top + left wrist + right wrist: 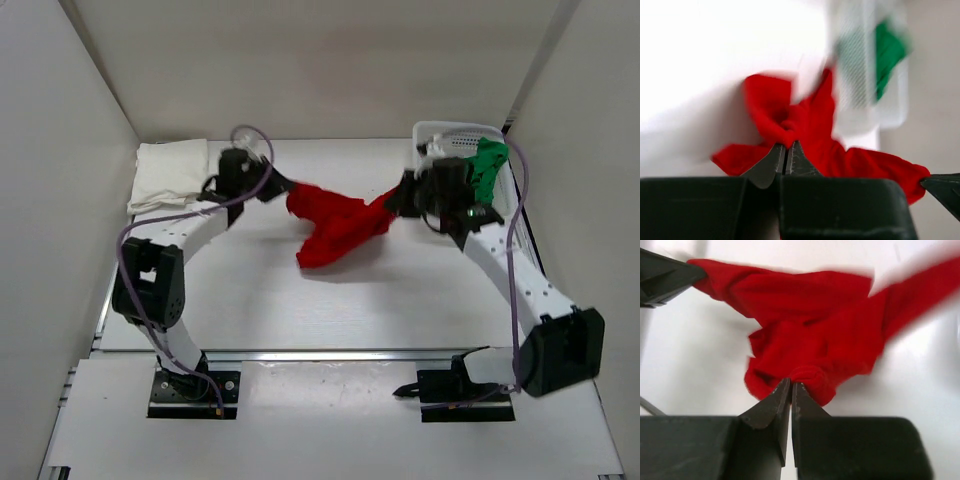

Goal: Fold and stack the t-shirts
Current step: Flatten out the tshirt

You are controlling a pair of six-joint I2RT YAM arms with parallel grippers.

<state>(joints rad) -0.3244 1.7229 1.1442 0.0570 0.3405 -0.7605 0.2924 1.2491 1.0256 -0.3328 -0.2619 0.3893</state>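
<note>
The red t-shirt (335,225) hangs bunched between both grippers above the table's middle. My left gripper (280,188) is shut on its left end; in the left wrist view the fingers pinch red cloth (790,120). My right gripper (395,200) is shut on its right end; the right wrist view shows the same red shirt (815,330) held at the fingertips. The cream-white t-shirt (165,175) lies folded at the back left. The green t-shirt (488,165) sits in the white mesh basket (440,135) at the back right, and shows blurred in the left wrist view (887,52).
The basket stands in the back right corner against the wall. White walls enclose the table on the left, back and right. The arms' bases sit at the near edge.
</note>
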